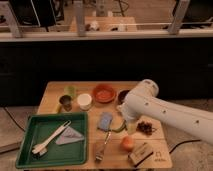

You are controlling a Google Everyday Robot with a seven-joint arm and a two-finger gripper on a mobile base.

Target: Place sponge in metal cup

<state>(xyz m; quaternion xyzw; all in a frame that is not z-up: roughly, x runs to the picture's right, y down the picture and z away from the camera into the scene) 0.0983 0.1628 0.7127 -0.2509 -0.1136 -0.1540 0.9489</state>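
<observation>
A: Front of the counter (96, 112)?
B: Wooden brush block (140, 154) at front rt. Orange fruit (127, 144) just left of it, fork (102, 147) left again. Green tray (35, 130) front left w/ a pale utensil (50, 140) & grey cloth (69, 135) inside.
A: Sponge?
B: Sponge (105, 121) lies flat mid-counter, just rt of the tray, behind the fork. Nothing on top of it.
A: Tool?
B: Tucked under the end of the white arm (150, 107), which reaches in from the rt. That end hangs just rt of the sponge. Jaws spread wide, nothing in them.
A: Metal cup?
B: Metal cup (65, 102) stands upright, back row left, well apart from the sponge. White cup (84, 101) beside it on the rt, green cup (70, 90) just behind. Orange bowl (104, 93) further rt, then a dark bowl (122, 95) partly behind the arm.
</observation>
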